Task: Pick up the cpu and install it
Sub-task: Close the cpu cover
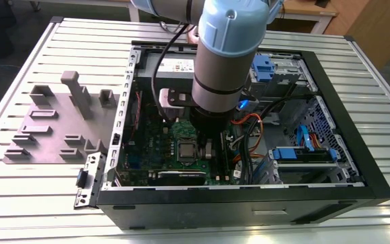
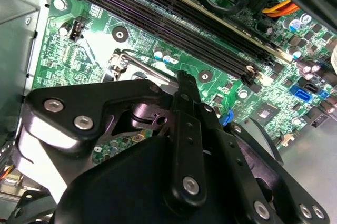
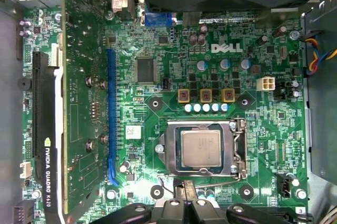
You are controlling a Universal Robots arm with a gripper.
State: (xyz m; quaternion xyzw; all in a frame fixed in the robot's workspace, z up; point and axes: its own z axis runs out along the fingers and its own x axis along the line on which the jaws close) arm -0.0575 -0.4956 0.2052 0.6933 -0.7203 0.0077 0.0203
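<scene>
CPU point(image 3: 200, 149) sitting flat in socket frame point(image 3: 239, 148) on motherboard point(image 3: 247, 71) — seemingly already placed | hand point(image 3: 181, 203) hovering just beside socket, holding nothing — finger spread: fully shut.

Slatted table point(image 1: 39, 203) under case point(image 1: 249, 208), tray point(image 1: 46, 137)

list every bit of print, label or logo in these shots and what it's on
White logo lettering: on the green motherboard, near the row of capacitors.
White and green lettering: along the black edge of the graphics card.
White label: on the power supply inside the case, too small to read.
Small white sticker: on the motherboard, too small to read.
cpu lid: faint marks, not readable.
</scene>
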